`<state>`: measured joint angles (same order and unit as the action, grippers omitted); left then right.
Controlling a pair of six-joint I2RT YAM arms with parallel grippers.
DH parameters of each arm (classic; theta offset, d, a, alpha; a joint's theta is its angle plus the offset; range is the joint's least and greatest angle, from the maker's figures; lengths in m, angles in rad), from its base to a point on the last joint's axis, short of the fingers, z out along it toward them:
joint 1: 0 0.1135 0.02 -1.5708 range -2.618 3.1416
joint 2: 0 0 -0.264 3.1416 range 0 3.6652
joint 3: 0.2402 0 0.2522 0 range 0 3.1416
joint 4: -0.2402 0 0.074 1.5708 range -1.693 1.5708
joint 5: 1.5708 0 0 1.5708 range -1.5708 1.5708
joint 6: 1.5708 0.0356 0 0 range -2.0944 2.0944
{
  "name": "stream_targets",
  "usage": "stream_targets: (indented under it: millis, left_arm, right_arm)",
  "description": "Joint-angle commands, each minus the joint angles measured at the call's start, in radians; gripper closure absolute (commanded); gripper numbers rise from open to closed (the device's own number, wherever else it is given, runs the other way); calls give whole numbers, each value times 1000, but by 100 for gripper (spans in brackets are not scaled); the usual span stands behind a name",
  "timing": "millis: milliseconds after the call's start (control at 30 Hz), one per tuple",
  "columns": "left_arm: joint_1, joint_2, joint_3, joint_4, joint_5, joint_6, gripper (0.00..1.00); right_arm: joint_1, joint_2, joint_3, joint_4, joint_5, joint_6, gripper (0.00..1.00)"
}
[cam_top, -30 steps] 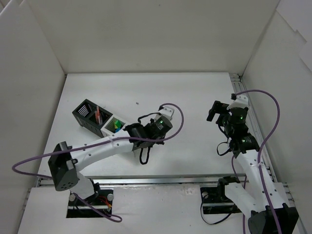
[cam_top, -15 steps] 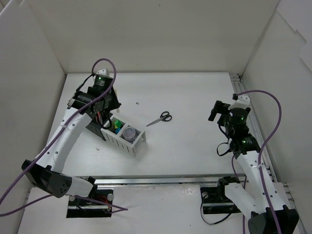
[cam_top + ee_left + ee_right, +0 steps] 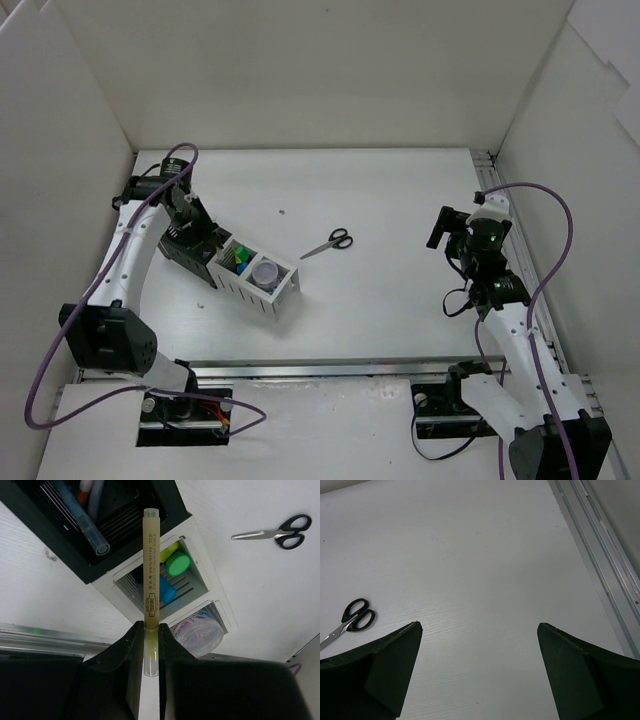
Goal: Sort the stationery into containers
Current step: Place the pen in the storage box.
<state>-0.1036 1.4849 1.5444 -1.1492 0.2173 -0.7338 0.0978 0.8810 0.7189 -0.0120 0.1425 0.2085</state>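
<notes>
Clearly, the left gripper (image 3: 151, 630) is pinched narrow on a yellow highlighter (image 3: 151, 570), gripping it near one end so that most of the barrel sticks out ahead of the fingers. I judge the highlighter to be light and stiff, with a smooth plastic body. It can turn or slip between the pads, so a grip closer to its middle would be steadier. In the left wrist view it hangs above the row of containers.

The black box (image 3: 172, 507) contains thin pens (image 3: 82, 522). Beside it, the white-grey box (image 3: 202, 547) already holds a small green object (image 3: 176, 563), a blue one (image 3: 167, 592) and a yellow one under them. The next compartment holds the clear round jar (image 3: 198, 630), with coloured loops inside, perhaps clips.

The scissors (image 3: 328, 242) lie flat on the table (image 3: 400, 200), apart from the containers. The right gripper (image 3: 479, 626) has its jaws wide apart, holds nothing, and hovers over the bare table.
</notes>
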Motion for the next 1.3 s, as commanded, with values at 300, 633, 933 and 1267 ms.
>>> stream_targets:
  millis: [300,633,933,1267]
  left_arm:
    - [100,106,6,-12,108,2,100]
    - [163,158,23,20,139,11,79]
    - [173,85,26,75,148,16,43]
    - [116,-75,-96,66,-53,7,39]
  right_arm:
    - [-4,27,25,46,52,3,2]
    - [-3,52,30,46,28,-11,2]
    - [-3,47,24,69,-61,-40,2]
    - [-4,41,17,83,-66,-43,2]
